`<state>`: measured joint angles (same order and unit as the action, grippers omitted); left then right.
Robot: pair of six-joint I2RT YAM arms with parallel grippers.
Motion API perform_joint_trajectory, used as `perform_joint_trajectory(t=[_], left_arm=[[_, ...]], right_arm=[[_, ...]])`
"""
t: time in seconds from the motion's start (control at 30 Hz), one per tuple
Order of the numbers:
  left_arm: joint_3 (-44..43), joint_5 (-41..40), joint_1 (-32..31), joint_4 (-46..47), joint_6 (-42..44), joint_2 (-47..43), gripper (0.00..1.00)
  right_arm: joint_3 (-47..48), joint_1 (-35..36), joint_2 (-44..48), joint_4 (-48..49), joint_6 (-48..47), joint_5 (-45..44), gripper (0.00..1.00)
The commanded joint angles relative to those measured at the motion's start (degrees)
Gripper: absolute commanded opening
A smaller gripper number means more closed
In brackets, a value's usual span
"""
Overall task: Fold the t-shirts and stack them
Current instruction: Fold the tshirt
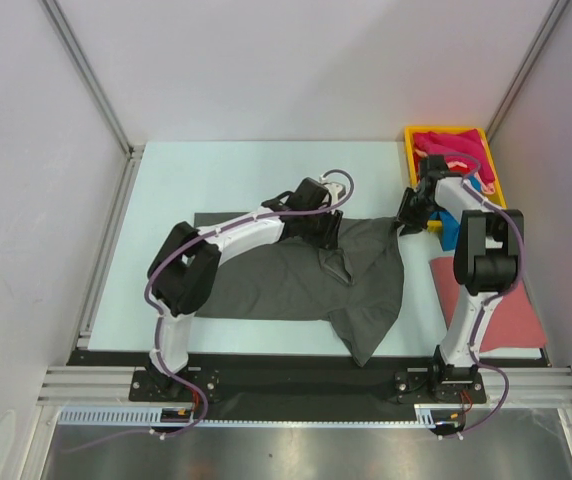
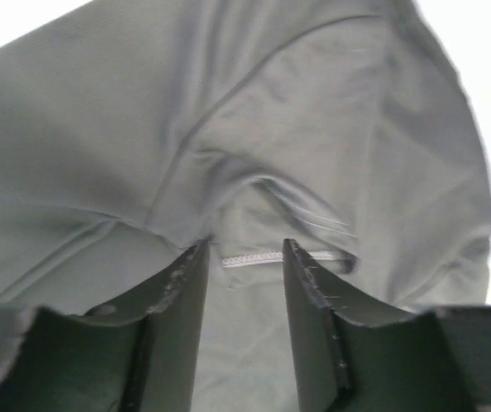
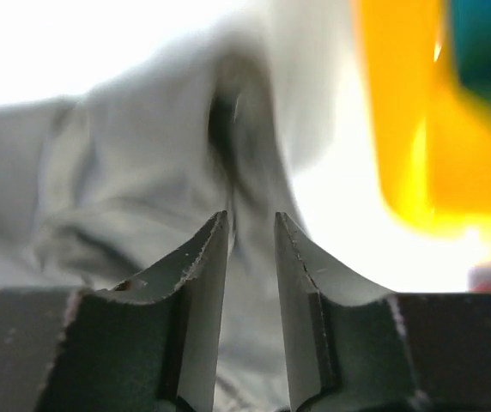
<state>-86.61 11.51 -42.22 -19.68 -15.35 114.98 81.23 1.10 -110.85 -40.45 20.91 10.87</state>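
A large dark grey t-shirt (image 1: 296, 285) lies spread and rumpled across the middle of the table, one corner trailing towards the near edge. My left gripper (image 1: 328, 232) sits low over its upper edge. In the left wrist view the left gripper (image 2: 244, 245) has its jaws apart, with grey cloth (image 2: 271, 112) and a stitched hem (image 2: 254, 258) showing between them. My right gripper (image 1: 409, 215) is at the shirt's upper right corner. Its jaws (image 3: 251, 216) stand apart over a ridge of grey cloth (image 3: 142, 163).
A yellow tray (image 1: 409, 140) at the back right holds magenta, red and pink shirts (image 1: 456, 150). A bright blue shirt (image 1: 450, 232) lies beside the right wrist. A red shirt (image 1: 511, 315) lies flat at the right, under the right arm. The tray's yellow wall (image 3: 400, 129) is close to the right gripper.
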Motion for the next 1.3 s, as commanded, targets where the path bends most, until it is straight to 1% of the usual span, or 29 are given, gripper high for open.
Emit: perform_joint_trajectory(t=[0.0, 0.1, 0.27, 0.33, 0.4, 0.47, 0.53, 0.57, 0.67, 0.7, 0.8, 1.07, 1.17, 1.27], left_arm=[[-2.95, -6.23, 0.73, -2.38, 1.38, 1.12, 0.49], [-2.95, -6.59, 0.56, -2.9, 1.64, 0.77, 0.5], [-2.08, -7.99, -0.14, -4.22, 2.87, -0.01, 0.53], [-1.72, -8.78, -0.67, -4.4, 3.57, -0.19, 0.55], [-1.81, -10.1, -1.9, -4.66, 4.19, -0.11, 0.56], [-2.25, -10.72, -3.3, -4.49, 4.72, 0.24, 0.56], [-3.04, -11.33, -4.79, -4.49, 4.63, 1.65, 0.52], [-4.78, -13.07, -5.24, -5.36, 4.63, 2.35, 0.51], [-9.08, -15.28, -6.73, -8.08, 4.72, 6.21, 0.43], [-9.89, -17.29, -7.09, -8.79, 4.72, 6.92, 0.39], [-10.51, -19.58, -7.97, -9.06, 5.25, 8.59, 0.34], [-16.39, -26.27, -9.38, -12.74, 6.39, 13.6, 0.33], [-16.4, -29.34, -9.55, -13.01, 6.65, 13.87, 0.34], [-16.57, -30.75, -9.55, -13.62, 6.65, 14.13, 0.36]], right_arm=[[7.79, -0.14, -5.59, 2.66, -3.68, -2.09, 0.35], [11.4, -0.23, -8.59, 3.27, -2.55, -1.03, 0.37], [12.63, -0.22, -9.47, 4.68, -0.61, 0.82, 0.39], [12.38, -0.22, -8.69, 3.27, -0.52, 0.12, 0.4], [9.93, -0.22, -5.72, 3.44, -0.43, -1.37, 0.39], [9.38, -0.31, -4.3, 2.22, 0.1, -2.52, 0.39], [9.56, -0.23, -3.5, 2.39, 0.36, -0.96, 0.39], [9.65, -0.22, -3.5, 2.65, 1.06, -0.16, 0.38], [10.44, -0.31, -4.29, 2.21, 1.59, 2.83, 0.38], [10.53, -0.23, -4.46, 2.21, 1.59, 3.27, 0.38], [10.61, -0.22, -4.99, 2.3, 1.07, 3.45, 0.38], [10.53, -0.31, -4.99, 2.39, 0.54, 3.98, 0.38], [9.48, -0.31, -4.38, 2.56, 0.1, 3.89, 0.38], [8.51, -0.31, -4.29, 3.0, 0.01, 4.07, 0.37]])
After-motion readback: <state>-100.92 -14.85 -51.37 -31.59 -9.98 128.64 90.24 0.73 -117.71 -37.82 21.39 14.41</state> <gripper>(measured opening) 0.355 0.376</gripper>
